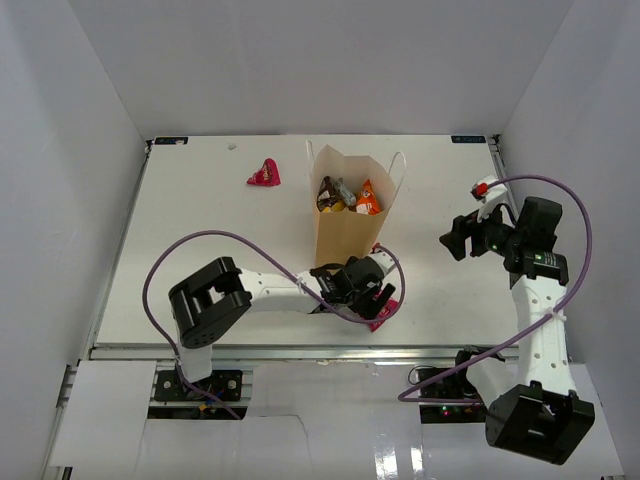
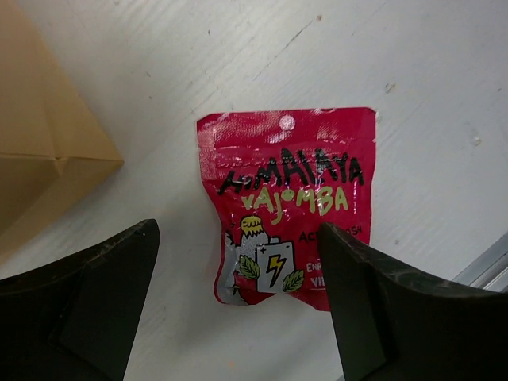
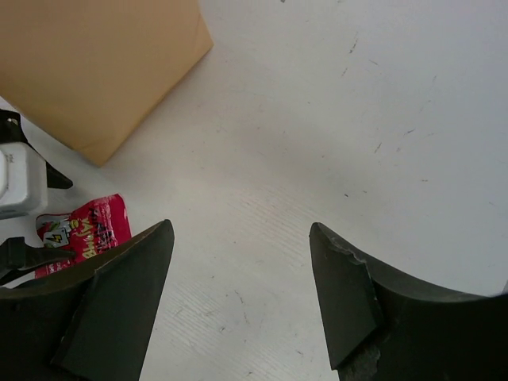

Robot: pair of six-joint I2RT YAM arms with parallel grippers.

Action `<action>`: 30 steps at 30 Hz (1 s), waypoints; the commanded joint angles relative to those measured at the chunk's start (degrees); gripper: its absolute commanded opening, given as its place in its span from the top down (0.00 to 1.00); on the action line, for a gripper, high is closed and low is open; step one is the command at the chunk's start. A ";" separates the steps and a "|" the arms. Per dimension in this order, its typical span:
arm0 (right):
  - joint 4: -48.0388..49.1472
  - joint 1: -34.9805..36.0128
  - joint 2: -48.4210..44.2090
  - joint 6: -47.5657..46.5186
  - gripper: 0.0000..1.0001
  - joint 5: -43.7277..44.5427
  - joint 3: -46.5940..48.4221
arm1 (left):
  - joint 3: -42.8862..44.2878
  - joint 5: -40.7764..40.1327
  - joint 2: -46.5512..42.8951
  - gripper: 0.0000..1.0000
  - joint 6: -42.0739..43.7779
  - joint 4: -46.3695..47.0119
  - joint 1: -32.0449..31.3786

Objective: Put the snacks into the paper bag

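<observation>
The tan paper bag stands upright mid-table with several packets inside; its corner shows in the left wrist view and right wrist view. A red-pink snack packet lies flat on the table near the bag's front right corner, also visible in the top view and the right wrist view. My left gripper hangs open just above it, jaws on either side of its lower end. Another red packet lies at the back left. My right gripper is open and empty over bare table.
The table's front metal edge runs just in front of the red-pink packet. White walls enclose the table on three sides. Purple cables loop from both arms.
</observation>
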 commanded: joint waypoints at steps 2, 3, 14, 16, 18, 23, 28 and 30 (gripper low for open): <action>2.19 -1.55 -0.76 1.37 0.25 -3.46 -0.47 | 3.87 2.05 0.85 0.13 1.08 -4.99 -0.18; 2.19 -1.72 -0.50 1.28 0.25 -3.55 -0.47 | 4.32 3.19 1.90 0.13 1.08 -6.21 -0.18; 2.36 -2.25 0.21 1.28 0.25 -4.69 -1.08 | 4.85 10.84 3.41 0.39 -1.20 -8.86 -0.27; 2.36 -2.25 0.30 1.19 0.25 -4.87 -1.35 | 4.15 11.02 2.97 0.48 -1.55 -8.86 -0.27; 2.36 -2.25 0.21 1.19 0.25 -4.87 -1.52 | 3.62 10.85 1.91 0.56 -1.90 -8.95 -0.27; 2.27 -2.34 -0.23 0.93 0.25 -4.95 -1.70 | 1.95 9.45 -2.04 0.76 -1.29 -8.86 -0.27; 2.36 -2.51 -0.40 0.58 0.25 -4.78 -1.96 | -0.16 9.79 -10.47 0.86 1.17 -8.60 -0.27; 2.36 -2.51 -0.40 0.58 0.25 -4.69 -1.96 | -0.86 10.40 -14.94 0.89 2.40 -8.25 -0.27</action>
